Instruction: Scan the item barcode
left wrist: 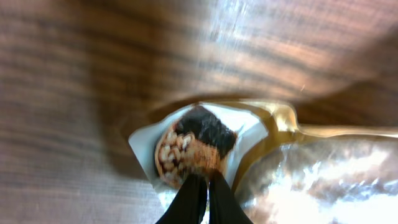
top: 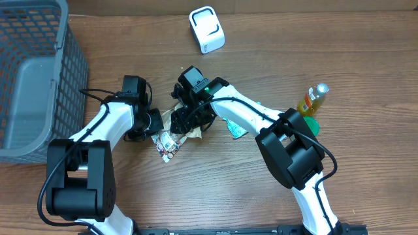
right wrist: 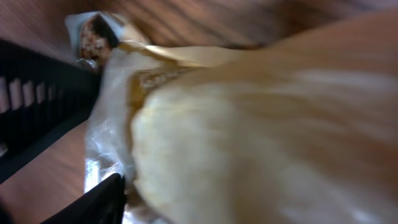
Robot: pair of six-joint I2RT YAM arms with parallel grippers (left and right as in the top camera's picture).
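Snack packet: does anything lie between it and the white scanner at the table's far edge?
Nothing visible does. The snack packet sits mid-table, and the table between it and the white scanner is bare. Only the two grippers hang over the packet's scanner-side end.

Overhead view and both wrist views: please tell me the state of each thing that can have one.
left claw: shut, tips at the snack packet's edge
right claw: at the crinkled packet, partly open
snack packet: lying on the table
crinkled packet: crumpled
white scanner: on the table, untouched
bottle: standing
basket: upright, nothing visible inside
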